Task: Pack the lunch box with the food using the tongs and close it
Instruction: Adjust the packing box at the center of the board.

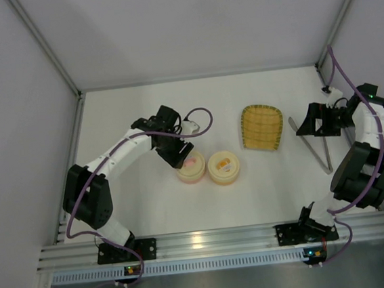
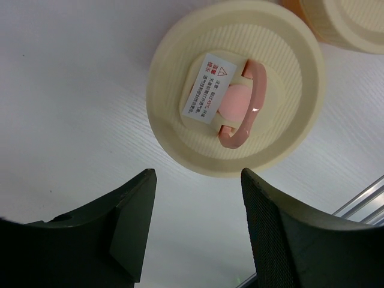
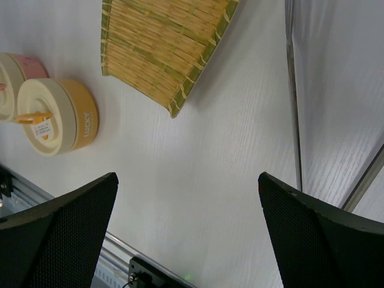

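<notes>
Inspecting officer: Hovering above the pink-lidded container (image 2: 282, 78), the left gripper (image 2: 198, 180) is being held with its jaws parted and nothing between them. The pink handle (image 2: 252, 102) is being shown ahead of the fingertips, not between them. Where is the food being kept?

Reviewing officer: No food is being shown in any view. Both that container and the orange-lidded container (image 1: 223, 167) are being shown with lids on, and the yellow tray (image 1: 262, 127) bare. The tongs (image 1: 311, 147) are lying on the table (image 1: 141, 108) right of the tray, touched by nothing. The right gripper (image 3: 187, 180) is being held near them, spread wide and empty.

Inspecting officer: What is being advised?

Reviewing officer: If the handle is being gone for, the jaws are best centred over its bar and lowered straight, so the neighbouring container close beside is not being nudged.

Inspecting officer: And the surface and room?

Reviewing officer: The white table is being judged smooth, so light containers may slide. Plain grey panels (image 1: 200, 20) are enclosing three sides, and both bases are being carried on an aluminium rail (image 1: 215, 240).
</notes>
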Tool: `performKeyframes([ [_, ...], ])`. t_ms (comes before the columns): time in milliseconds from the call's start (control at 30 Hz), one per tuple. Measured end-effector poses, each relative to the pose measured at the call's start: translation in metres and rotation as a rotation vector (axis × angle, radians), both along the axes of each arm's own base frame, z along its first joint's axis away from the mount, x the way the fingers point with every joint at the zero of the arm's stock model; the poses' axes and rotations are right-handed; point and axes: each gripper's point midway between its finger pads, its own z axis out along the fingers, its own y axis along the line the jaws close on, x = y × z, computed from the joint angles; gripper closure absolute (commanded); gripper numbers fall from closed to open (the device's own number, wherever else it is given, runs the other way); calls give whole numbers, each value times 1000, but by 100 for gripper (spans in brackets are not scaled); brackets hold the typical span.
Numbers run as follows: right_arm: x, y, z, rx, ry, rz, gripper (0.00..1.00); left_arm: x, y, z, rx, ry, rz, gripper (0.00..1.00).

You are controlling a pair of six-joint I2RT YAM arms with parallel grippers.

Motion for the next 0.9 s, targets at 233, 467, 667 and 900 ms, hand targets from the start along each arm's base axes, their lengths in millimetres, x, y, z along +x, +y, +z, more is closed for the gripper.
performKeyframes([
  [233,0,0,0,2,2,-2,1,5,-14,3,-32,-36,-24,36],
  [467,0,0,0,2,2,-3,1,1,-29,4,-50,-56,-58,37],
  [667,0,0,0,3,4,-3,1,1,-30,-14,-41,-36,-48,37],
  [900,0,0,-1,1,6,-3,1,2,-36,-24,-42,-52,-41,39],
])
